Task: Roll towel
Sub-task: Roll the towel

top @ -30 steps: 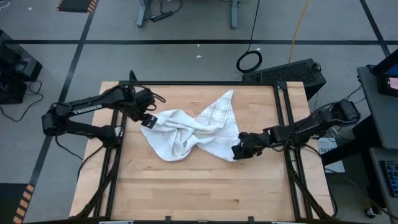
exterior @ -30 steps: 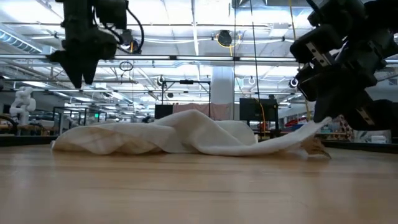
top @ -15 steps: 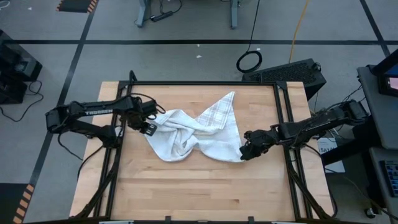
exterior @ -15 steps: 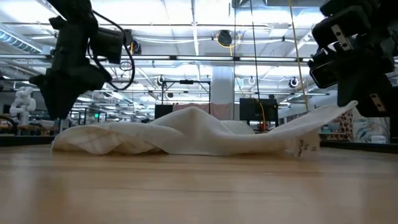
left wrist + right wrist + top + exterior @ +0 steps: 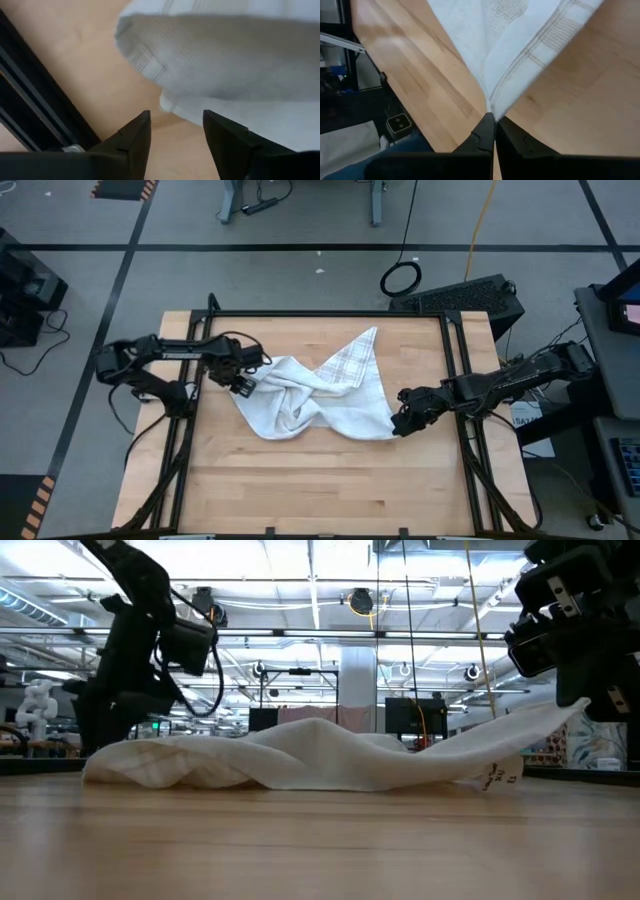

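The white towel (image 5: 312,393) with thin grey check lines lies crumpled across the middle of the wooden table, one corner (image 5: 366,336) pointing to the far edge. My left gripper (image 5: 243,383) is open and low at the towel's left end. In the left wrist view (image 5: 175,129) its fingers stand on either side of a towel corner (image 5: 166,105) just ahead of them, not touching it. My right gripper (image 5: 400,423) is shut on the towel's right near corner. It shows in the low view (image 5: 590,708) above the table. My right gripper pinches the towel's right near corner (image 5: 492,106) between its two fingers, which come from the table's right side, slanting down. That corner (image 5: 560,718) is lifted clear of the table. The cloth slopes down from it, fairly taut, to the heap that rests on the table.
A black frame (image 5: 455,370) runs along the table's left, right and far sides. Bare wood (image 5: 320,480) lies between the towel and the near edge. A small label (image 5: 495,776) hangs from the towel's lifted edge.
My left gripper has come down from above to table height at the towel's left end. My right gripper has gone toward the table's right edge and up with the towel's corner. The corner has risen higher off the table and that end is drawn out; the heap has stayed.
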